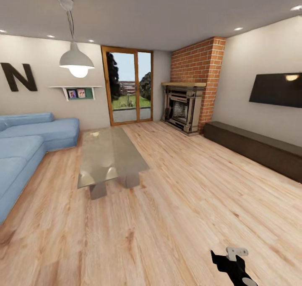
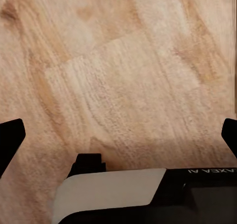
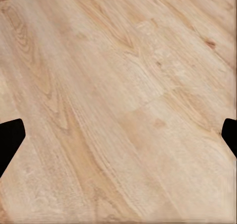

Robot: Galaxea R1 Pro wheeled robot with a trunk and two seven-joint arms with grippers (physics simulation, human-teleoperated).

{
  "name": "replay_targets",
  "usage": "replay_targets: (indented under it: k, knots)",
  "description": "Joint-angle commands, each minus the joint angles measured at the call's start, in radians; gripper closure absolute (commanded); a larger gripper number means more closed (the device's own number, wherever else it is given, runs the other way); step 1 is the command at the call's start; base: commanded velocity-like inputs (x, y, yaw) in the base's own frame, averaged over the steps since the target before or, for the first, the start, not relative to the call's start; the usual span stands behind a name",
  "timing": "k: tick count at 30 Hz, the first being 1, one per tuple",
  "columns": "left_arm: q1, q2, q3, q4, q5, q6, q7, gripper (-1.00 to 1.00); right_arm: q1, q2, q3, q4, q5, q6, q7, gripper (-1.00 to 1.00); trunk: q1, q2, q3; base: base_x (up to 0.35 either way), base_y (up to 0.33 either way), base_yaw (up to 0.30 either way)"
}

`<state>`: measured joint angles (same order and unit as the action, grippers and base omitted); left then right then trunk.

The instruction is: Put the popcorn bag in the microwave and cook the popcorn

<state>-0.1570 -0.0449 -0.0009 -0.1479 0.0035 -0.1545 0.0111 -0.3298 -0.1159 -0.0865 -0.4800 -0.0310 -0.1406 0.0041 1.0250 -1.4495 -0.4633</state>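
I am in a living room with a wood floor [image 1: 176, 202]. The popcorn bag, the microwave and the countertop are out of view. In the left wrist view my left gripper [image 2: 118, 135] hangs open over bare floorboards, its black fingertips [image 2: 10, 140] at the picture's two sides, with nothing between them. My right gripper [image 3: 118, 140] is also open over the floor, and nothing sits between its fingertips [image 3: 9, 140]. A black part of my right arm [image 1: 233, 263] shows low in the head view.
A glass coffee table [image 1: 109, 158] stands ahead to the left, beside a blue sofa [image 1: 25, 147]. A brick fireplace [image 1: 186, 105] and a glass door [image 1: 128, 84] are at the far wall. A dark low cabinet [image 1: 256, 147] runs under a wall TV [image 1: 277, 88] on the right.
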Motion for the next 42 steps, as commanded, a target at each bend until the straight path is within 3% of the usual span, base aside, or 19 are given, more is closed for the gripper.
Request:
replay_targets:
  k: [1, 5, 10, 42]
  knots:
    - [0.0, -0.001, -0.001, 0.002, -0.003, -0.003, 0.001, -1.0, 0.0, 0.001, 0.007, 0.001, -0.001, -0.004, 0.0, -1.0, 0.0, -0.001, -0.001, 0.212, 0.0, -0.3]
    - [0.001, -0.006, -0.001, 0.004, -0.006, -0.003, 0.001, -1.0, 0.001, 0.003, 0.031, 0.001, 0.017, -0.004, -0.002, -1.0, 0.0, -0.001, -0.001, 0.307, -0.037, -0.3]
    - [0.001, -0.007, -0.002, 0.004, -0.007, -0.003, 0.001, -1.0, 0.004, 0.024, 0.077, 0.001, 0.024, -0.01, -0.005, -1.0, 0.0, -0.001, -0.001, 0.335, -0.155, -0.3]
    - [0.004, -0.007, -0.001, 0.003, -0.004, -0.003, 0.002, -1.0, 0.003, 0.02, 0.073, 0.001, 0.018, -0.012, -0.004, -1.0, 0.0, -0.001, -0.014, 0.293, -0.233, -0.242]
